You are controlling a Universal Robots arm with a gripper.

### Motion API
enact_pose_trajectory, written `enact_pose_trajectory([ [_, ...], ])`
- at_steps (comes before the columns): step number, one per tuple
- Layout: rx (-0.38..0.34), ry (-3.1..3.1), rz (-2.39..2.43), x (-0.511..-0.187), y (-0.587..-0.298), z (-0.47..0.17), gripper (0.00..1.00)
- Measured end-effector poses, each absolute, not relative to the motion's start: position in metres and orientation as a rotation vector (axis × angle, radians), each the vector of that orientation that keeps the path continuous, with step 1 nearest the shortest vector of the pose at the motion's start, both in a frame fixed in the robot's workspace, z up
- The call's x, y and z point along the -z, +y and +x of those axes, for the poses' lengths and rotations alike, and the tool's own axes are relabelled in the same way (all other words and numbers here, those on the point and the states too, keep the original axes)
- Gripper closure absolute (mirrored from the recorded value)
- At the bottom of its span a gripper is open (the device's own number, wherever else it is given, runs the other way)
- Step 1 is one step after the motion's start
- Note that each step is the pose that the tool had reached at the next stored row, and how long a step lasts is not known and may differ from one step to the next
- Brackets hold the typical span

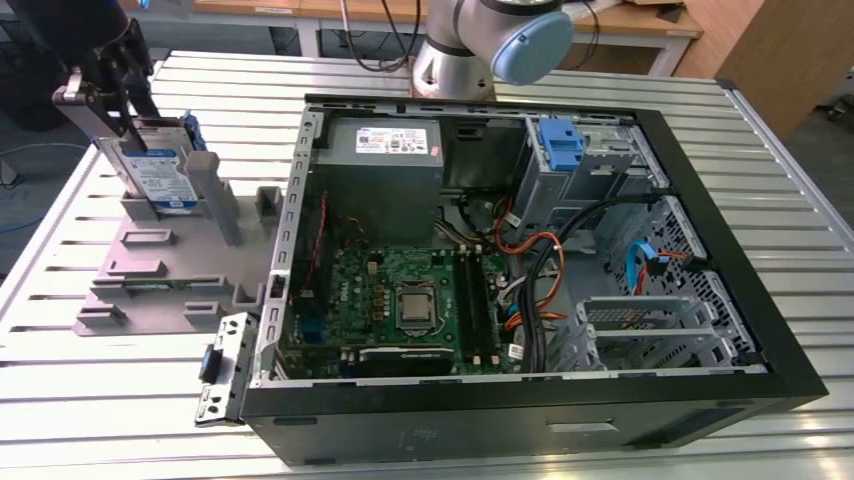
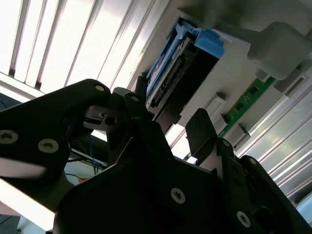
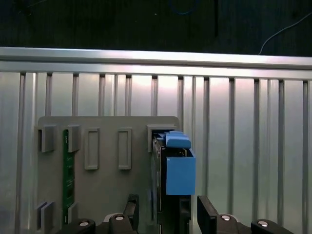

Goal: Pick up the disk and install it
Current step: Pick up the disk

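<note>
In the exterior view one disk [image 1: 158, 172] stands on edge in the single grey fixture [image 1: 160, 260] on the slatted table [image 1: 107, 400], beside one open computer case [image 1: 747, 300], with the gripper [image 1: 130, 112] just over its top. In the second wrist view the two fingers [image 2: 202, 129] straddle the disk's connector end. In the first wrist view both fingers flank the disk, spread with a gap on each side, and one green memory stick [image 3: 68, 170] sits in the same fixture.
</note>
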State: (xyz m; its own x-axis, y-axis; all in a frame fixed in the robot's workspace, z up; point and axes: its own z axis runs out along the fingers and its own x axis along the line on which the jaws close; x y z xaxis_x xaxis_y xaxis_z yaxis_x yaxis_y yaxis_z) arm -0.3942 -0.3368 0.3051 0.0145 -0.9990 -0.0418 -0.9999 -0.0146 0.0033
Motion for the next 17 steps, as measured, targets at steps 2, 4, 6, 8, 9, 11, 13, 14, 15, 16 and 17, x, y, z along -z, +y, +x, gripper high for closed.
enact_pose_trajectory([
  [2,-0.050,2.163,-2.241,-0.3046,-0.3367,-0.3943,0.41],
  [4,-0.051,2.144,-2.259,-0.3044,-0.3366,-0.3943,0.41],
  [6,-0.051,2.142,-2.261,-0.3043,-0.3353,-0.3943,0.41],
  [8,-0.051,2.142,-2.261,-0.3043,-0.3339,-0.3942,0.41],
  [9,-0.051,2.142,-2.262,-0.3043,-0.3334,-0.3942,0.41],
  [11,-0.051,2.141,-2.262,-0.3043,-0.3333,-0.3942,0.41],
  [13,-0.051,2.142,-2.262,-0.3043,-0.3333,-0.3941,0.41],
  [14,-0.051,2.142,-2.262,-0.3043,-0.3333,-0.3941,0.41],
  [15,-0.051,2.142,-2.262,-0.3045,-0.3332,-0.3941,0.41],
  [16,-0.052,2.142,-2.262,-0.3049,-0.3332,-0.3941,0.41],
  [17,-0.051,2.142,-2.262,-0.3054,-0.3332,-0.3941,0.41],
])
